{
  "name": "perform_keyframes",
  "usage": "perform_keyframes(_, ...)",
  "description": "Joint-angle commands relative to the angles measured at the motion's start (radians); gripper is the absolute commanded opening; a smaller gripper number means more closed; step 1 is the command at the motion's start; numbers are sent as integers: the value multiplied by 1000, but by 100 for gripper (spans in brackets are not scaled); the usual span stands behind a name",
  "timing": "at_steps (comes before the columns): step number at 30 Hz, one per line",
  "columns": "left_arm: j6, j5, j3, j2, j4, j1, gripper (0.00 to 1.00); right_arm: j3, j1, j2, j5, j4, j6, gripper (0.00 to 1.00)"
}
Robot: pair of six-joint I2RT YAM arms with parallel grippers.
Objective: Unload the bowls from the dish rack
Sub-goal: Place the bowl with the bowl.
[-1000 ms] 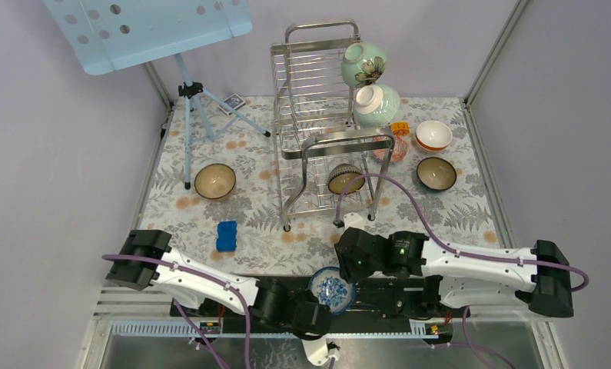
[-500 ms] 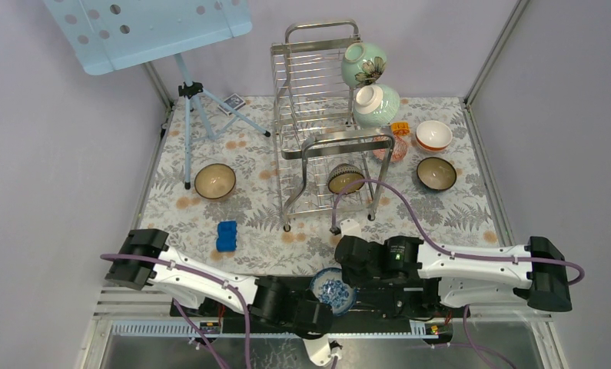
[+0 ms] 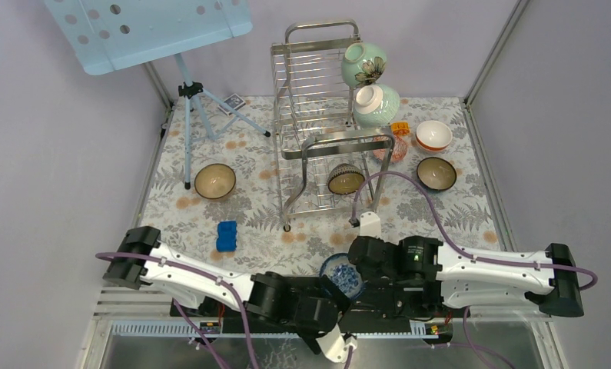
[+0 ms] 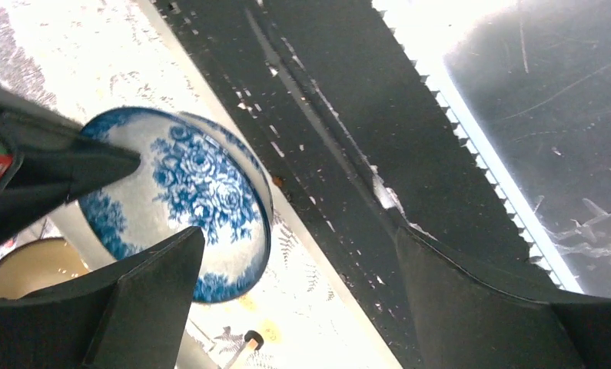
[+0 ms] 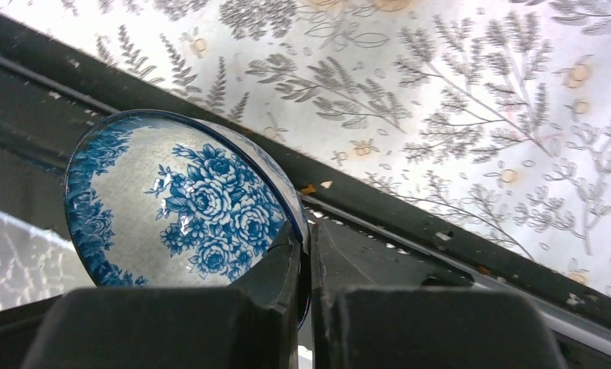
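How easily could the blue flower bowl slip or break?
Probably slippery: the blue flower bowl looks glossy, and the right end effector pinches only its thin rim. Likely breakable, since it looks like glazed ceramic.

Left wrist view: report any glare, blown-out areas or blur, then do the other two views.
Left wrist: tablecloth blown out to white, glare strip top right, near fingers dark and soft. Right wrist: even light, sharp print, small highlights on the blue-and-white bowl. Top external: evenly lit, sharp, no harsh glare.

Overhead, two wrist close-ups sharing bowl [image 5: 179, 204]
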Motion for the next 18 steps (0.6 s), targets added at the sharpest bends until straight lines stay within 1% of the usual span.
perform_keyframes(1,-101,-93,4,-88,42,-3,99,60,-2,-34,148,-89,64,0)
perform_keyframes(4,-172,-180,-19,-138,44,-3,99,61,-4,-45,227,-155,108,0)
perform_keyframes(7,-242,-225,-40,-182,44,-3,99,59,-9,-67,313,-228,164,0)
perform_keyframes(10,-308,-267,-60,-215,53,-3,99,49,-53,-86,337,-245,176,0)
perform_keyframes(13,-331,-324,-94,-238,91,-3,99,60,-122,-102,349,-270,192,0)
perform_keyframes(16,-367,-372,-116,-255,126,-3,99,64,-228,-155,355,-273,186,0)
perform_keyframes(18,-418,-397,-126,-269,152,-2,99,70,-296,-200,368,-270,185,0)
